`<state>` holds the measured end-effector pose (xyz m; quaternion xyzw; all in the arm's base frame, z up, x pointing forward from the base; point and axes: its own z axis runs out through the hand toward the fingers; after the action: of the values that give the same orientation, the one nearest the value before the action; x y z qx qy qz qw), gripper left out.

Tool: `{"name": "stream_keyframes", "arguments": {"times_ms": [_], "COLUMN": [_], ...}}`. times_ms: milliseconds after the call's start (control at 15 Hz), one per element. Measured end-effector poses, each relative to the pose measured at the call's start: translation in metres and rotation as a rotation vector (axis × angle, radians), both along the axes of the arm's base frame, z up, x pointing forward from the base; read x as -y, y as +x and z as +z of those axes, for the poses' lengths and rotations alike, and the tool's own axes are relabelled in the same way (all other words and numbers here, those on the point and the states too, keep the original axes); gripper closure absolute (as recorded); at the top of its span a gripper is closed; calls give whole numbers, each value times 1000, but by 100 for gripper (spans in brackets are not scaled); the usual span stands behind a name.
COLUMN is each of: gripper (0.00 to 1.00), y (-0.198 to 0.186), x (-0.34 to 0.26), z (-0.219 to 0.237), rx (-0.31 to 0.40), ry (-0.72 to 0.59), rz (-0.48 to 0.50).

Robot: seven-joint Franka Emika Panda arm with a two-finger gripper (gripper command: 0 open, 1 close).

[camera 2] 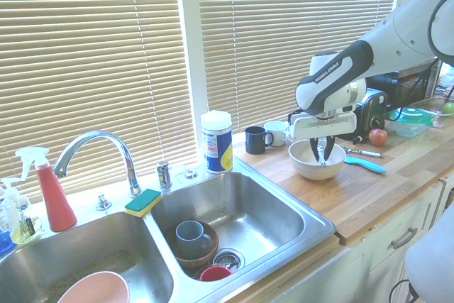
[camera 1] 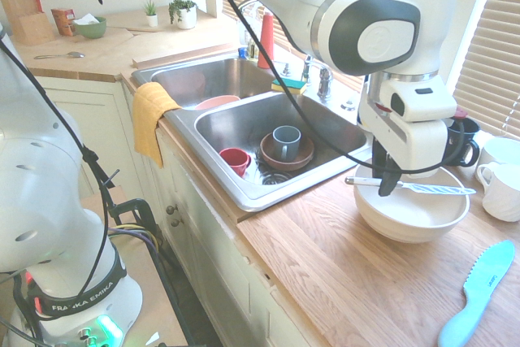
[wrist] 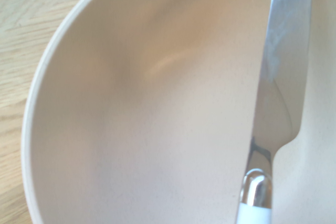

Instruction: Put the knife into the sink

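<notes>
The knife (camera 1: 431, 189), with a white handle and a shiny blade, lies flat across the rim of a white bowl (camera 1: 410, 221) on the wooden counter right of the sink (camera 1: 213, 158). My gripper (camera 1: 387, 186) points straight down over the bowl, its dark fingers on either side of the knife near the handle. From the other side the gripper (camera 2: 323, 155) shows a narrow gap between the fingers, so it stands open around the knife. The wrist view shows the knife's blade (wrist: 278, 77) close up over the bowl's inside (wrist: 131, 103). The sink (camera 2: 312, 221) lies left of the bowl (camera 2: 305, 164) there.
The near basin holds a grey mug (camera 1: 285, 142) in a brown bowl and a red cup (camera 1: 236, 159). A teal plastic knife (camera 1: 479, 290) lies on the counter. A black mug (camera 1: 463, 140) and white mugs (camera 1: 500, 188) stand behind the bowl. A yellow cloth (camera 1: 150, 115) hangs over the sink's edge.
</notes>
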<state>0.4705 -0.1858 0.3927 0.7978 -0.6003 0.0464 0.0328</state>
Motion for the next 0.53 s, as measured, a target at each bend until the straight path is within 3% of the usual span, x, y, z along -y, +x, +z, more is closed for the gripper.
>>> {"name": "stream_keyframes", "arguments": {"times_ms": [333,533], "gripper": [100,100], "y": [1,5], "x": [-4,-11], "z": [-2,19], "rx": [4,38], "ry": [0,0], "rz": [10,24]}}
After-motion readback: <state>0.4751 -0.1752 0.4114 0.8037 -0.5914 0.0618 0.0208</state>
